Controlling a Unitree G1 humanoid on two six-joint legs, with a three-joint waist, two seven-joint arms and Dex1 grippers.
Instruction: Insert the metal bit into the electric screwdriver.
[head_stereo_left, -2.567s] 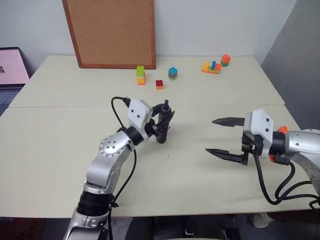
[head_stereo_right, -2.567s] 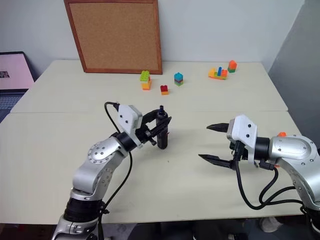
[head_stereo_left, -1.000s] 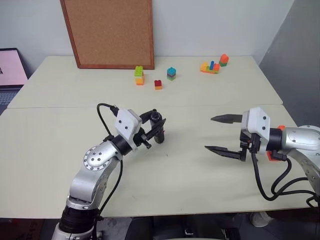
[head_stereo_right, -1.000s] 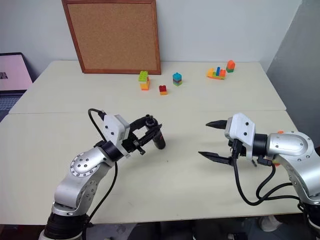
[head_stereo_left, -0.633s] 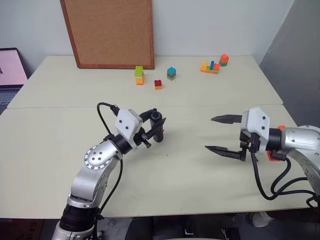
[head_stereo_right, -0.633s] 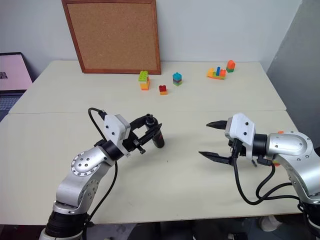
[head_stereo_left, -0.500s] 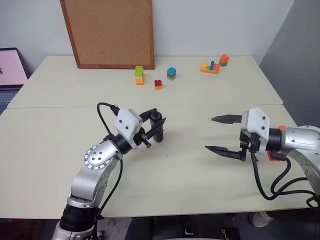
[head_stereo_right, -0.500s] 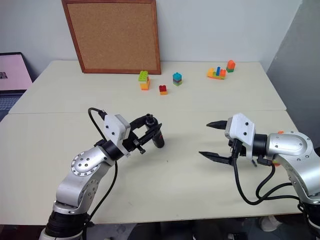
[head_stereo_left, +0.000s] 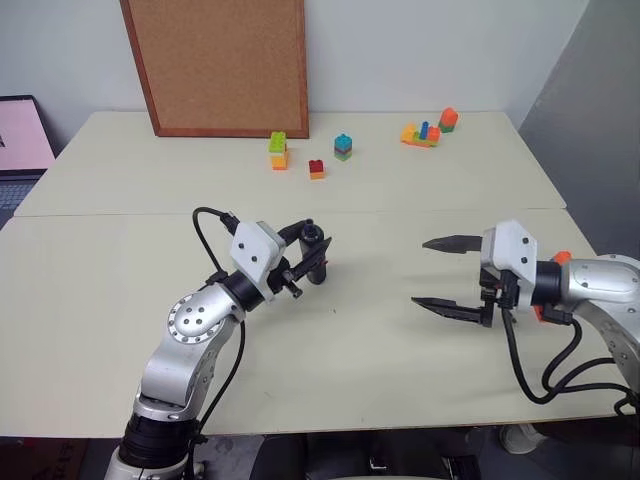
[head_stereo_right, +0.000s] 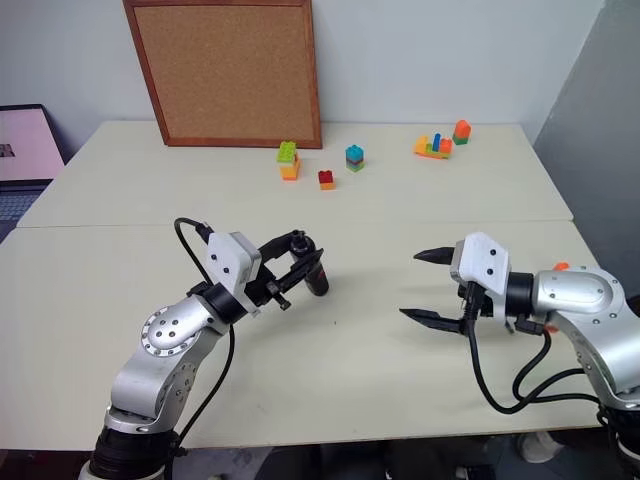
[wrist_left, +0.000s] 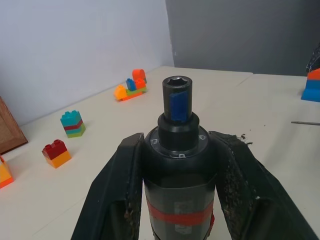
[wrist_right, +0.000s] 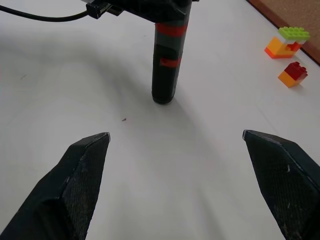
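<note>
My left gripper (head_stereo_left: 312, 256) is shut on the electric screwdriver (head_stereo_left: 316, 262), a black tool with a red band. It holds the tool a little tilted, just above the table left of centre. In the left wrist view the screwdriver (wrist_left: 179, 150) stands between the two fingers (wrist_left: 119, 192), its open hex socket facing up. A thin grey rod at that view's edge, lying on the table, looks like the metal bit (wrist_left: 306, 122). My right gripper (head_stereo_left: 418, 271) hangs open and empty over the table's right part. It points at the screwdriver (wrist_right: 169, 60) from a short distance away.
A cork board (head_stereo_left: 220, 62) leans on the back wall. Toy bricks stand in front of it (head_stereo_left: 279, 150), (head_stereo_left: 317, 169), (head_stereo_left: 344, 146), with another cluster (head_stereo_left: 428, 129) at the back right. A laptop (head_stereo_left: 20, 135) sits at the far left. A seam (head_stereo_left: 120, 212) joins the two tables.
Since the oldest frames my left arm has shifted slightly to the left, and the screwdriver is more tilted. Over the last second nothing has visibly moved.
</note>
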